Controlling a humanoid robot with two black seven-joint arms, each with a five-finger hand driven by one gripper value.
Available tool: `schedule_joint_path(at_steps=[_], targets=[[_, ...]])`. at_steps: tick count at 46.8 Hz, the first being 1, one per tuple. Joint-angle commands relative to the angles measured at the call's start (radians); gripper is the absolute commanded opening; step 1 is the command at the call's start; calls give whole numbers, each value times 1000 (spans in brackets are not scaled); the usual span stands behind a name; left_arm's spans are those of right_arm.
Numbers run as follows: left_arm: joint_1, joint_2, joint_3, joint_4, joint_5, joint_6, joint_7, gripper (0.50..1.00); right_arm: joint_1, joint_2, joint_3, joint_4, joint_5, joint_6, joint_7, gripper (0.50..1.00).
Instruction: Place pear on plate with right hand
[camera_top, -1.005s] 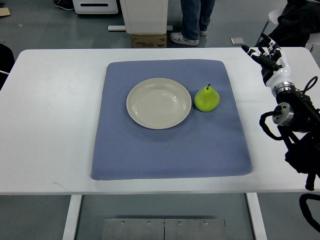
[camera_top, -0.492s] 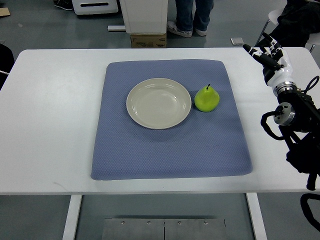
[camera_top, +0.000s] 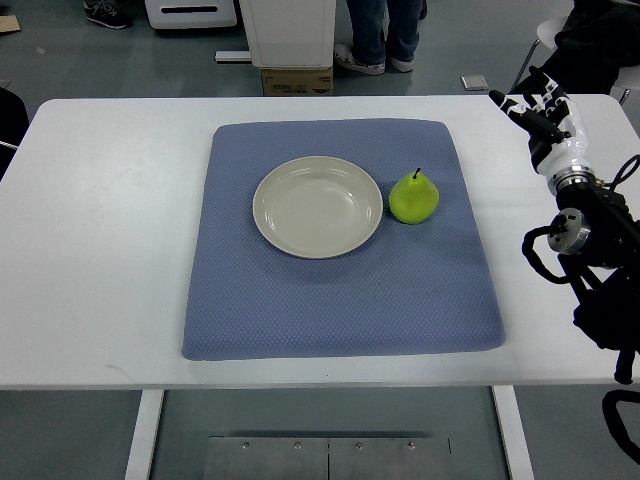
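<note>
A green pear (camera_top: 413, 198) stands upright on the blue mat (camera_top: 340, 300), just right of the cream plate (camera_top: 318, 206) and close to its rim. The plate has nothing on it. My right hand (camera_top: 535, 108) hovers over the table's far right corner, well to the right of the pear and apart from it. Its fingers are relaxed and hold nothing. The right arm comes in along the right edge. The left arm does not show.
The white table (camera_top: 100, 230) carries the mat. Beyond its far edge stand a white cabinet (camera_top: 290, 30), a cardboard box (camera_top: 297, 80) and a person's legs (camera_top: 382, 40). A dark bundle (camera_top: 600, 45) lies at the far right.
My right hand has shifted slightly to the right and away. The person behind the table has stepped a little. Pear and plate have not moved.
</note>
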Motion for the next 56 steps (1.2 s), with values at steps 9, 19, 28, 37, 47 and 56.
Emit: schedule_joint_path(at_steps=[9, 19, 28, 37, 47, 56], targets=[[0, 0, 0, 0, 0, 0, 0, 1000, 6, -3, -37, 5, 1, 8, 0, 1000], [0, 0, 0, 0, 0, 0, 0, 1000, 20, 2, -102, 17, 20, 13, 2, 1000], [0, 0, 0, 0, 0, 0, 0, 1000, 26, 2, -125, 32, 20, 51, 0, 1000], [0, 0, 0, 0, 0, 0, 0, 1000, 24, -3, -137, 32, 20, 120, -3, 1000], [0, 0, 0, 0, 0, 0, 0, 1000, 23, -6, -175, 37, 20, 122, 2, 1000], [0, 0, 0, 0, 0, 0, -1, 1000, 21, -9, -206, 55, 18, 122, 3, 1000]])
